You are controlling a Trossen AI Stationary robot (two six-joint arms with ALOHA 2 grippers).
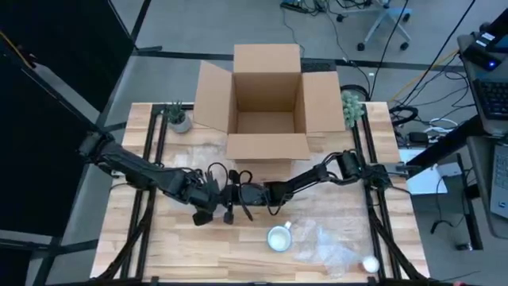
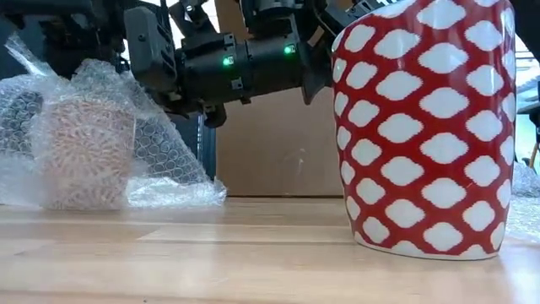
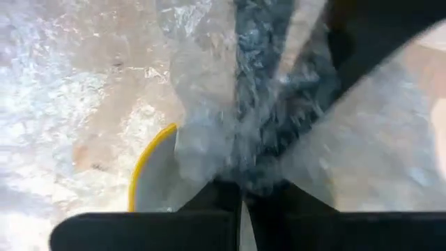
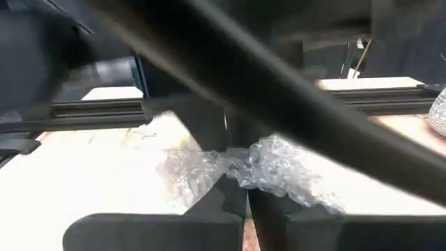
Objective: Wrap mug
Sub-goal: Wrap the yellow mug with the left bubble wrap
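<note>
Mug (image 1: 279, 237) stands upright near the counter's (image 1: 182, 254) front edge, unwrapped, well apart from both grippers and just beside loose bubble wrap (image 1: 332, 245) toward the front right corner. Left gripper (image 3: 242, 192) and right gripper (image 4: 245, 183) meet mid-counter, behind the mug, each clenched on a bunched piece of bubble wrap. Low view shows a second cup (image 2: 89, 152) already bundled in wrap. Open cardboard box (image 1: 268, 103) sits at the back edge.

A red-and-white mug (image 2: 426, 127) stands close on the table (image 2: 253, 253) — bubble wrap (image 2: 93, 135) bundled well apart
</note>
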